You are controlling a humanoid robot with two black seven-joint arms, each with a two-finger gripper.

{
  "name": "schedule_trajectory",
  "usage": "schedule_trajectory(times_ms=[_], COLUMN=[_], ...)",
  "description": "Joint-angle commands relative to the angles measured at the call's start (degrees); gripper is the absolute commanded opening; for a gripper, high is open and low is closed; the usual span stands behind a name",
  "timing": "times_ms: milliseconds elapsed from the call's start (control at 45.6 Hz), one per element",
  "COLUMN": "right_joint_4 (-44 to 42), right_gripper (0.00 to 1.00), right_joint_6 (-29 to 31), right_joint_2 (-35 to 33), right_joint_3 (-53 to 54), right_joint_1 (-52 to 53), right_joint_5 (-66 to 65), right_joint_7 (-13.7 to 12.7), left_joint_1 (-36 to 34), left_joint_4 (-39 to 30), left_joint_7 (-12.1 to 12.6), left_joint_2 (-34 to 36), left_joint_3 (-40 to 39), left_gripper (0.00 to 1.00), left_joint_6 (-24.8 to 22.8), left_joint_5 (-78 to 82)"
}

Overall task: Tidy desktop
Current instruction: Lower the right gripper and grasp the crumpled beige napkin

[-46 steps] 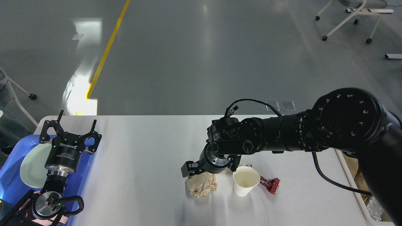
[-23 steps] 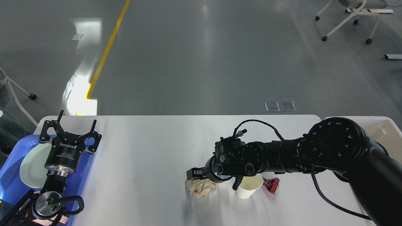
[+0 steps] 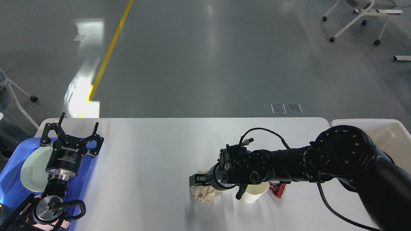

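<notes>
The white desktop point(image 3: 154, 150) fills the lower part of the head view. On its near middle lie a crumpled brown paper ball point(image 3: 204, 193), a white paper cup point(image 3: 253, 194) and a red wrapper point(image 3: 278, 189). My right gripper point(image 3: 215, 187) hangs low over the paper ball. It is open, with one finger point(image 3: 194, 180) at the ball's left and the other point(image 3: 239, 193) between ball and cup. The arm covers the cup's top. My left gripper point(image 3: 72, 130) stands open above the far edge of a blue tray point(image 3: 14, 189), holding nothing.
A pale green plate point(image 3: 30, 168) lies in the blue tray at the left edge. A cream plastic bin point(image 3: 390, 130) stands off the desktop's right end. Rolling chair legs point(image 3: 353, 22) stand on the grey floor beyond.
My right arm has dropped lower and its gripper has come down onto the paper ball, hiding more of the cup. The left arm has not moved.
</notes>
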Motion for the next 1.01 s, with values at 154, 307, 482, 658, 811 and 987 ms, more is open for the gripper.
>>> schedule_trajectory(times_ms=[154,307,482,658,811,987], right_joint_4=[0.1,0.2,0.4,0.5,0.4,0.8], right_gripper=[0.97,0.81,0.51,0.1,0.0,0.0], right_joint_6=[0.0,0.1,0.2,0.2,0.2,1.7], right_joint_2=[0.0,0.0,0.0,0.0,0.1,0.2], right_joint_3=[0.0,0.0,0.0,0.0,-0.1,-0.1], right_joint_1=[0.0,-0.4,-0.6,-0.8,-0.8,-0.7], right_joint_5=[0.1,0.1,0.1,0.1,-0.1,-0.1], right_joint_7=[0.0,0.0,-0.1,-0.1,-0.4,-0.7], left_joint_1=[0.0,0.0,0.0,0.0,0.0,0.0], left_joint_4=[0.0,0.0,0.0,0.0,0.0,0.0], left_joint_7=[0.0,0.0,0.0,0.0,0.0,0.0], left_joint_2=[0.0,0.0,0.0,0.1,0.0,0.0], left_joint_3=[0.0,0.0,0.0,0.0,0.0,0.0], left_gripper=[0.97,0.97,0.97,0.97,0.97,0.97], left_joint_6=[0.1,0.0,0.0,0.0,0.0,0.1], left_joint_5=[0.0,0.0,0.0,0.0,0.0,0.0])
